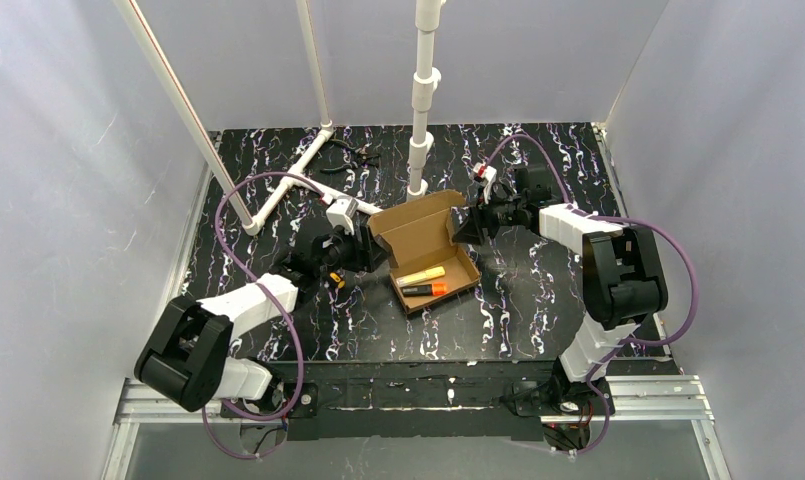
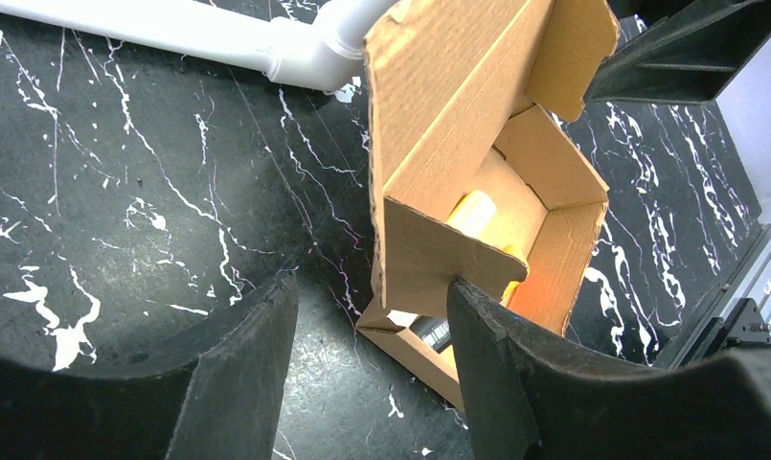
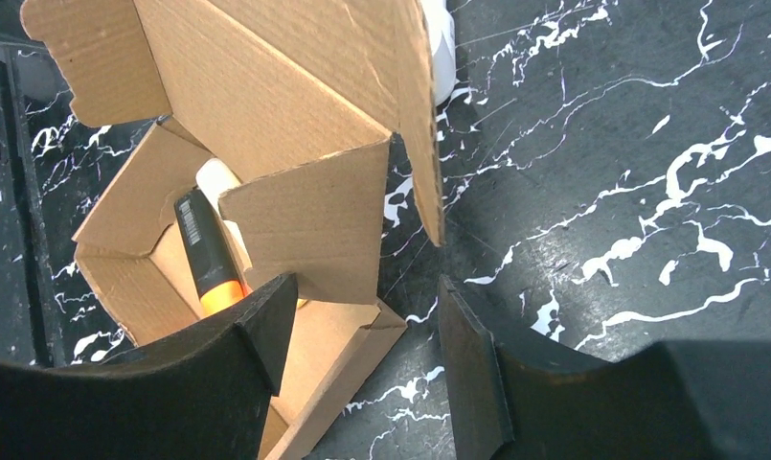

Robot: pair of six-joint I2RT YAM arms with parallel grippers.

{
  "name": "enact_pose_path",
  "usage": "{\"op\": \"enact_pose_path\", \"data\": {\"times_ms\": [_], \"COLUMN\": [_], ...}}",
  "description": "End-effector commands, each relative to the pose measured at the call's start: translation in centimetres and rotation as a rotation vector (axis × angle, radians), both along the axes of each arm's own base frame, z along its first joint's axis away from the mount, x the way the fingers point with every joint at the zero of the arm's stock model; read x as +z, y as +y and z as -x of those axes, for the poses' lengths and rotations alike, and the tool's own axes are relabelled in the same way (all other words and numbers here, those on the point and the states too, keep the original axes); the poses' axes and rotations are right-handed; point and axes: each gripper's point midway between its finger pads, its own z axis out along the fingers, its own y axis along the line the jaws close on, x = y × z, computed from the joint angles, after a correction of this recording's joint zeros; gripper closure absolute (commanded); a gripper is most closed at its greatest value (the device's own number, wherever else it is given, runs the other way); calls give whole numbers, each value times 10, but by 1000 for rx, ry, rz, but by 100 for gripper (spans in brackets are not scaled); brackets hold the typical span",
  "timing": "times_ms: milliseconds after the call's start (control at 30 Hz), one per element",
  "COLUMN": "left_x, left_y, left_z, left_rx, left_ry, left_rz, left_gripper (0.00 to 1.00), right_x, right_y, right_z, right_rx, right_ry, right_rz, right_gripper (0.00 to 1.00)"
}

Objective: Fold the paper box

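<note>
The paper box point(image 1: 416, 222), brown cardboard, sits mid-table with its lid raised at the back and its side flaps standing. A yellow marker point(image 1: 421, 275) and a black-and-orange marker point(image 1: 425, 289) lie inside. My left gripper point(image 1: 363, 252) is at the box's left side, open. In the left wrist view a side flap point(image 2: 448, 259) stands just beyond the left gripper's point(image 2: 367, 321) right finger point(image 2: 501, 369). My right gripper point(image 1: 471, 226) is at the box's right side, open. In the right wrist view the box's near corner point(image 3: 362, 331) lies between the right gripper's point(image 3: 362, 321) fingers, below the flap point(image 3: 305, 225).
A white pipe frame point(image 1: 288, 180) lies on the black marbled table at the back left. An upright white post point(image 1: 421, 100) stands just behind the box. A small dark tool point(image 1: 356, 155) lies near the back edge. White walls enclose the table.
</note>
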Motion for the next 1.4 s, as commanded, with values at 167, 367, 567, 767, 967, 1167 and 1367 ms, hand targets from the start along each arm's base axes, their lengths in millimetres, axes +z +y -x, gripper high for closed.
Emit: {"op": "enact_pose_path", "data": {"times_ms": [167,367,567,767,967,1167,1367], "left_x": [3,10,10,6,3,0,2], "left_y": [-2,-6,-6,-6,-10,-18,-29], "left_z": [-7,-6,0,-3,-9,-14,-16], "left_rx": [24,7,2,-4,-13,-51,-102], "left_ry": [-24,-35,-42,-13,-7,-15,-18], "left_rz": [80,129,183,229,255,295,343], "left_gripper": [43,43,37,39,39,44,46], "right_x": [9,11,20,17,10,8,5], "right_y": [3,7,15,18,17,16,15], "right_z": [-11,-17,-19,-13,-15,-14,-14], "right_rx": [0,15,86,169,194,195,191], "right_ry": [-34,-44,-58,-34,-14,-8,4], "right_rz": [-8,-29,-97,-117,-110,-112,-108], "right_gripper": [36,23,23,22,22,22,22]}}
